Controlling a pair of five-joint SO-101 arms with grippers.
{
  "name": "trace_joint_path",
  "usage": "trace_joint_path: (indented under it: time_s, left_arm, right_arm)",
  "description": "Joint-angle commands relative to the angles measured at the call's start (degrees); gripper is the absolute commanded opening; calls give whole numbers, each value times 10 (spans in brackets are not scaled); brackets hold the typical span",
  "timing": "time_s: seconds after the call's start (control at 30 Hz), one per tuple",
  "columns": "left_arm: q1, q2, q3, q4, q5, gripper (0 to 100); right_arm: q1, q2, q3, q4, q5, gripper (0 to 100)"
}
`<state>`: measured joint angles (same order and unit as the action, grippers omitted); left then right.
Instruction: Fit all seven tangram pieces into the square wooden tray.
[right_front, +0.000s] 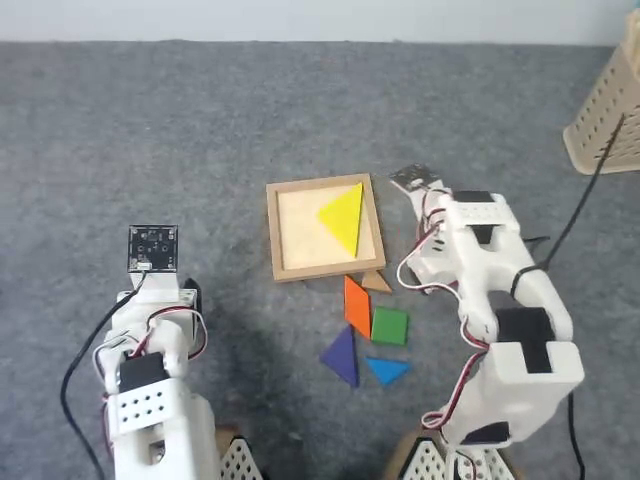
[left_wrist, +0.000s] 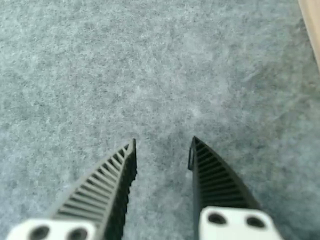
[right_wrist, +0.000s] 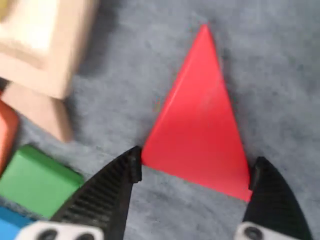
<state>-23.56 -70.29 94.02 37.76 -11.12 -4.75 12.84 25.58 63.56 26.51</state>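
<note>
Nearest the arm bases, the left arm (right_front: 150, 345) sits at 8 o'clock from the tray. Its left gripper (left_wrist: 163, 144) is released, fingers parted over bare grey felt (right_front: 200, 120) and holding nothing.

At 4 o'clock from the tray, the right arm (right_front: 500, 300) is stretched forward. Its right gripper (right_wrist: 196, 162) is spread wide, straddling the red triangle (right_wrist: 200, 115), with a fingertip by each corner of that piece's short edge. It is released, not clamped. I cannot tell whether the tips touch the piece, which lies flat on the felt just outside the tray's corner.

Between the arms is the loose cluster. The blue triangle (right_front: 387, 370) and the purple triangle (right_front: 342, 355) are closest in. The green square (right_front: 389, 325) sits just past the blue one. The orange parallelogram (right_front: 357, 305) is pressed against the square's 9 o'clock side. A small tan triangle (right_front: 376, 282) is tucked against the tray's near rim.

Then comes the square wooden tray (right_front: 272, 230), with the big yellow triangle (right_front: 345, 215) lying in its 3 o'clock half.

Farthest out, at 2 o'clock, stands a perforated beige basket (right_front: 610, 110).
</note>
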Motion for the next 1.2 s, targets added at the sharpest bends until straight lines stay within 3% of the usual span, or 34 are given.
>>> trace_joint_path:
  time_s: [0.0, 0.3, 0.57, 0.7, 0.8, 0.93, 1.03, 1.17]
  left_arm:
    - [-3, -11, -2, -15, -4, 168]
    - [-3, -11, -2, -15, -4, 168]
    - [-3, -11, -2, -15, -4, 168]
    - [-3, -11, -2, -15, -4, 168]
    - [-3, -11, -2, -15, -4, 168]
    - [-3, -11, -2, -15, -4, 168]
    - [-3, -11, -2, -15, -4, 168]
    - [-3, -11, -2, -15, -4, 168]
  right_arm:
    - [23, -29, 13, -3, -6, 279]
    - [-20, -175, 33, 33, 70, 297]
    - [-15, -138, 42, 31, 164, 338]
    - [-16, -91, 29, 14, 165, 337]
    - [-28, -83, -8, 13, 105, 336]
    - [-66, -103, -93, 13, -54, 329]
    - [-121, -102, -155, 6, -143, 210]
    - [-187, -67, -188, -65, -193, 2]
